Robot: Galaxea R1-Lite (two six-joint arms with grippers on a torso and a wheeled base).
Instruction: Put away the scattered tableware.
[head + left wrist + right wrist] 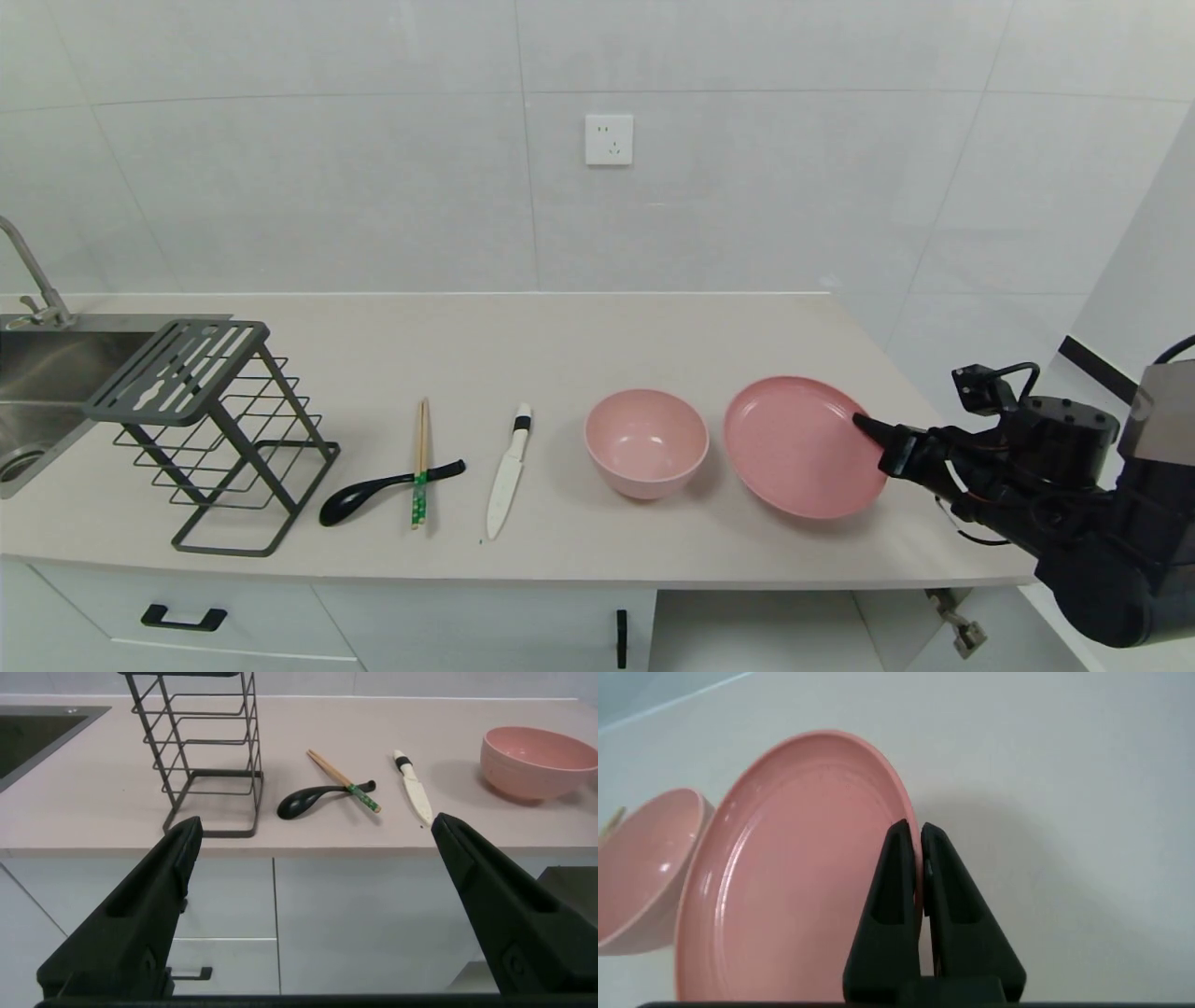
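Plate (794, 448) lies at the 3 o'clock end of the row on the counter (560, 336), just beside the bowl (644, 441) at its 9 o'clock. Further toward 9 o'clock come the knife (509, 471), the chopsticks (421, 462) lying across the handle of the spoon (378, 487), and then the rack (210, 420), well apart from the plate.

Trouble, as I judge it, starts with the hold; it is a thin pinch at the very edge of a smooth rim, so the plate could pivot or slide out once its whole weight hangs from the tips. The bowl is close; a swing toward 9 o'clock could knock it. If the rack is the goal, the way there runs over the knife, chopsticks and spoon; a sagging plate edge would drag them. The rack looks light and its wires narrow; a tilted plate could catch and shove it.

The right gripper (864, 425) has its jaws drawn almost together on the plate's rim at roughly 2 o'clock, one finger over the inner face and one outside; only the rim sits between them. That side of the plate seems raised a little, though I cannot be sure. The left gripper (315, 821) hangs higher than the counter top, in front of it, jaws spread wide, holding nothing.
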